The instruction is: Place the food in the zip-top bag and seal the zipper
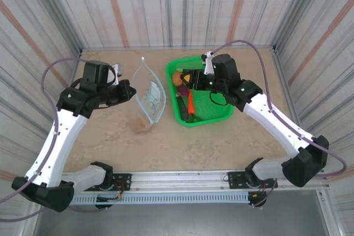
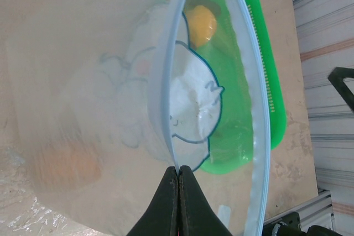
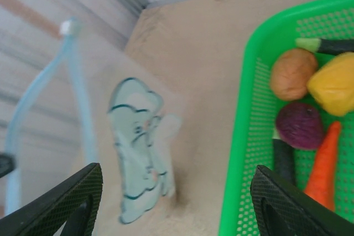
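The zip-top bag (image 1: 150,96) stands on the table with its mouth spread wide, clear with a pale blue cartoon print (image 3: 138,147). My left gripper (image 2: 178,169) is shut on the zipper (image 2: 164,81) strip partway along the left side of the mouth. A blurred brown potato (image 1: 141,125) shows at the bag's near end, apparently inside. Other food lies in the green basket (image 1: 221,111): a carrot (image 3: 323,164), purple onion (image 3: 300,124), yellow fruit (image 3: 333,84), another potato (image 3: 291,73) and a dark cucumber (image 3: 285,160). My right gripper (image 3: 177,175) hangs open and empty over the basket's left rim.
The basket sits just right of the bag, a narrow strip of table between them. Corrugated walls close the table at the back and on both sides. A metal rail (image 1: 182,183) runs along the near edge by the arm bases.
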Controlling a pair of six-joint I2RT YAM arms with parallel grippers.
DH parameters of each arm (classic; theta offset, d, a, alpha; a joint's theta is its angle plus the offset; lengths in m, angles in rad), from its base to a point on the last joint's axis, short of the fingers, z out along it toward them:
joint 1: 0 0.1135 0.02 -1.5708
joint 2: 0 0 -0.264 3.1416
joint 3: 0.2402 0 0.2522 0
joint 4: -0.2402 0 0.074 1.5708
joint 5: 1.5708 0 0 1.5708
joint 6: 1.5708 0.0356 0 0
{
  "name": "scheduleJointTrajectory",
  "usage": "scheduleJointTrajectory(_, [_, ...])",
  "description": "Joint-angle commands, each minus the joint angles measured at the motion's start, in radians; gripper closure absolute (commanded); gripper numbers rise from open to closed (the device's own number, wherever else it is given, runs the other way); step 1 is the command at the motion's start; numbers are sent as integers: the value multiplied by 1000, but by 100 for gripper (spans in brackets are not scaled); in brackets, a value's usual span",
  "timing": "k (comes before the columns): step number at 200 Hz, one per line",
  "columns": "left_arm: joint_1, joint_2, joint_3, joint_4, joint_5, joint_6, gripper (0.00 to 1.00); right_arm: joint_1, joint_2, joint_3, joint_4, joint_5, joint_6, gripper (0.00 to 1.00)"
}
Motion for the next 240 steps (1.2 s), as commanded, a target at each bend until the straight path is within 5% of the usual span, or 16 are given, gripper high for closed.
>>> scheduleJointTrajectory(1, [5,-4,23,-10,-10,3,100,-51,113,11,-77,115,132,24])
scheduleJointTrajectory(41, [6,29,17,15,11,4,100,-94,421,215,-231,258,346,16])
scheduleJointTrajectory(86, [4,51,21,22,55,9,100,-103,676,429,-270,280,343,7])
scheduleJointTrajectory(138, [3,57,25,39,77,-7,100,-132,863,562,-321,262,404,9])
scheduleJointTrajectory(195, [-20,77,11,93,64,-11,100,-138,854,485,-205,199,389,29])
scheduleJointTrajectory(240, [-44,89,10,88,40,-12,100,-142,691,309,-75,178,349,38])
